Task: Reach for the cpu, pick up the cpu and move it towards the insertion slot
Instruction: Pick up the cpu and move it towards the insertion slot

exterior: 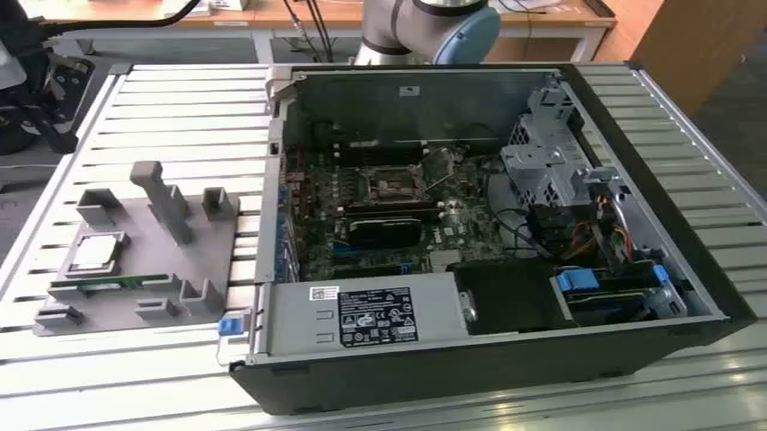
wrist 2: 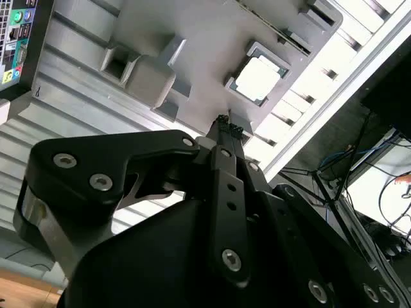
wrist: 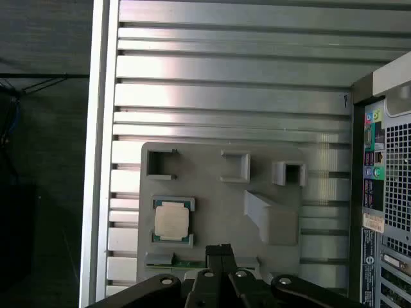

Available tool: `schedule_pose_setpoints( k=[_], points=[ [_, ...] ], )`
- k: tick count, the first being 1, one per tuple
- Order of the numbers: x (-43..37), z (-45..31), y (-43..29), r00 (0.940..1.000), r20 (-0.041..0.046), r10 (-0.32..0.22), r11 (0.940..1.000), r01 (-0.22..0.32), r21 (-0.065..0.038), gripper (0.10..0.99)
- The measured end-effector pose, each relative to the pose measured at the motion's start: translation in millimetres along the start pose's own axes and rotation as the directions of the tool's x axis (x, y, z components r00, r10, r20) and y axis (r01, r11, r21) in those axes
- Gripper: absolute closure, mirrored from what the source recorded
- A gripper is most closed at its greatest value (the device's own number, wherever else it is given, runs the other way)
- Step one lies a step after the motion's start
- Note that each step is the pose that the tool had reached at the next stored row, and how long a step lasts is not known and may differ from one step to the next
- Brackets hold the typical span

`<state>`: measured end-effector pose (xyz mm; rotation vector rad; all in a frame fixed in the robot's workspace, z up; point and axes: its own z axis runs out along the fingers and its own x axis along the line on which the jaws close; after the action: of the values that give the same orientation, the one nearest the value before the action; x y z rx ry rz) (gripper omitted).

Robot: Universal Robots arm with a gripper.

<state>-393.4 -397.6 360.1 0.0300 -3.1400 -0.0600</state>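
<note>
Cpu (exterior: 96, 251): seated in a recess of the grey tray (exterior: 135, 241), near the counter's (exterior: 180, 108) edge at the exterior view's left. Judged light, stiff, slick-topped and fragile; grip opposite rims. Tool (wrist: 221, 249): narrow, fingertips together, empty, apart from cpu.

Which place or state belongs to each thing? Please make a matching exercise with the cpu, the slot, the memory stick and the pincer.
1 cpu
2 slot
3 memory stick
4 pincer

A set in the green board
B shut, holding nothing
C in a square recess of the grey tray
D long, narrow, at the tray's edge

Pairs: 1-C, 2-A, 3-D, 4-B
</note>
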Motion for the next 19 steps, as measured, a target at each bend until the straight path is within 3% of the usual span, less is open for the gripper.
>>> schedule_pose_setpoints(
  k=[12, 19],
  points=[
    [1.1, 0.1, 0.0, 1.0, 0.0001, 0.0, 1.0, 0.0, 0.0, 0.98],
    [10.1, 0.3, 0.2, 1.0, 0.0, 0.0, 1.0, 0.0, 0.0, 0.98]
  ],
)
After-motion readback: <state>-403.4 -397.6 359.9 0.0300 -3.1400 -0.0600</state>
